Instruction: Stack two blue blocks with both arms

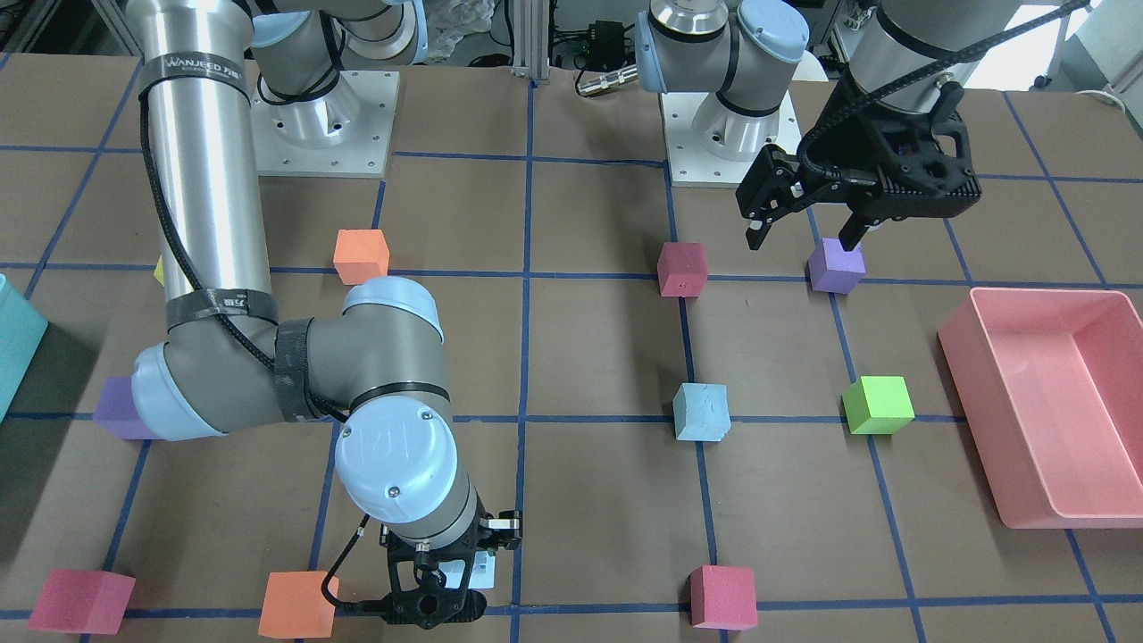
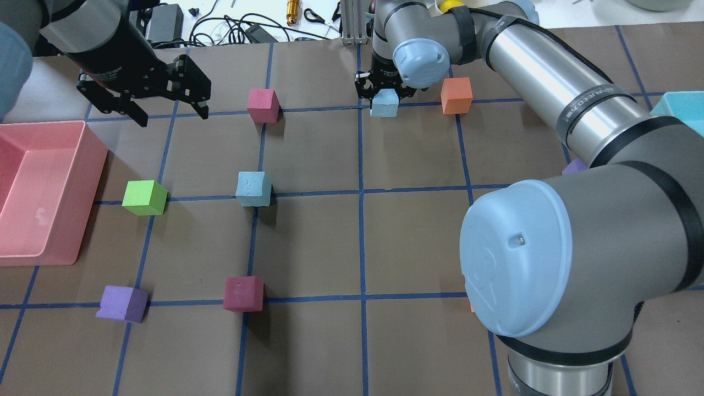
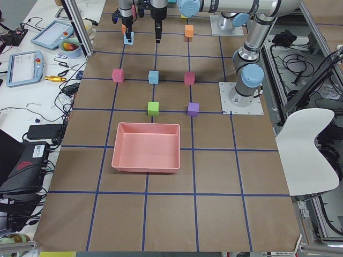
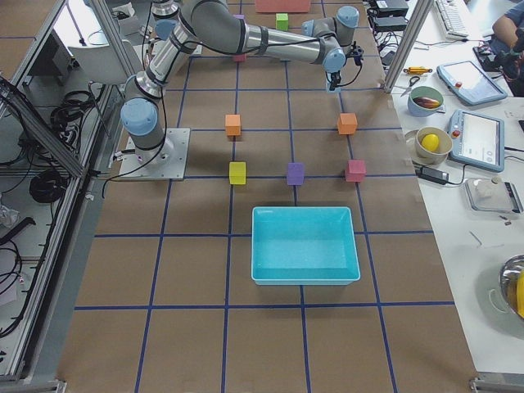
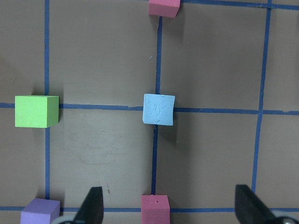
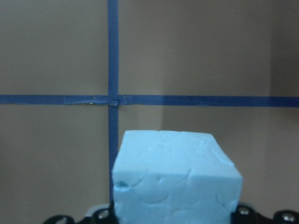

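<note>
Overhead view, left to right. Pink bin (image 2: 91, 192) at the far-left edge of the brown surface (image 2: 330, 247), which is gridded with blue tape. Left hand (image 2: 173, 117) hangs above the surface just beyond the bin, fingers spread wide, nothing between them; its wrist view shows both black fingertips well apart. Lime-green cube (image 2: 144, 197) sits on a tape line beside the bin, with a purple cube (image 2: 122, 303) nearer the robot. First blue block (image 2: 253, 188) rests on the surface at a tape crossing, just right of the green cube, top face dented, untouched by either hand. One crimson cube (image 2: 263, 105) lies beyond it and another (image 2: 243, 293) nearer the robot. Second blue block (image 2: 383, 105) is at the far centre of the surface, over a tape crossing, clamped between the fingers of the right hand (image 2: 384, 94). It is raised off the surface. Orange cube (image 2: 456, 95) is just right of that hand. Teal bin (image 2: 679, 110) shows at the right edge.
</note>
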You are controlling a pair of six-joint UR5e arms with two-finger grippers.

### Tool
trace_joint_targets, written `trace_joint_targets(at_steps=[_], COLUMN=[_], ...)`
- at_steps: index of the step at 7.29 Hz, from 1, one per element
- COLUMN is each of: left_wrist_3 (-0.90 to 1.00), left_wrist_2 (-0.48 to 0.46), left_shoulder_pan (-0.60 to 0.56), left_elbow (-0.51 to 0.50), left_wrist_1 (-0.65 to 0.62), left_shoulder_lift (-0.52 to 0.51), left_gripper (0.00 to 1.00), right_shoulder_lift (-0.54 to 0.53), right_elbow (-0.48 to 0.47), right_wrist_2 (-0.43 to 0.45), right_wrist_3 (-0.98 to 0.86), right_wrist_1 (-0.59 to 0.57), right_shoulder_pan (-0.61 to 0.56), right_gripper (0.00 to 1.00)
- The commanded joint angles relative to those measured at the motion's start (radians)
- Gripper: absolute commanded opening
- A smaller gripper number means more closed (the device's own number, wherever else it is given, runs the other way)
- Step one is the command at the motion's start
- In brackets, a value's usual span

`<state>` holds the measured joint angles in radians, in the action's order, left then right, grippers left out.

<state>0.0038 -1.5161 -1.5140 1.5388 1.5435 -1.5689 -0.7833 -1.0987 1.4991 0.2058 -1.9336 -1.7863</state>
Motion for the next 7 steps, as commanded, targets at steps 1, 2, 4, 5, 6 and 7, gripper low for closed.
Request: trace_joint_targets(at_steps=[1,2,4,5,6,7], left_wrist_3=[0.005,0.013,0.012,0.012,0.012,0.013], left_wrist_2=[0.001,-0.004,-0.012,-0.022,-0.035,-0.033], left_shoulder_pan=[0.000,0.000,0.000,0.000,0.000,0.001], left_elbow=[0.001,0.007,0.040,0.038,0.027,0.026], left_wrist_1=[0.000,0.012,0.004,0.003,0.003,-0.002], left_shoulder_lift=[0.007,0.021,0.023,0.023,0.021,-0.014], left_gripper=[1.00,1.00,1.00,1.00,1.00,1.00], right_shoulder_lift=[0.044,0.073,0.107,0.110,0.110,0.111], right_elbow=[0.040,0.077,0.085,0.085,0.085,0.082], right_wrist_2=[-0.034,-0.034,-0.036,-0.036,-0.036,-0.034], right_wrist_3=[0.010,0.010,0.012,0.010,0.010,-0.002], right_wrist_1=[-0.004,-0.002,-0.004,-0.002,-0.002,-0.005], right_shoulder_pan=[-0.007,-0.021,-0.044,-0.047,-0.047,-0.047], right_gripper=[0.00,0.00,0.00,0.00,0.03,0.79])
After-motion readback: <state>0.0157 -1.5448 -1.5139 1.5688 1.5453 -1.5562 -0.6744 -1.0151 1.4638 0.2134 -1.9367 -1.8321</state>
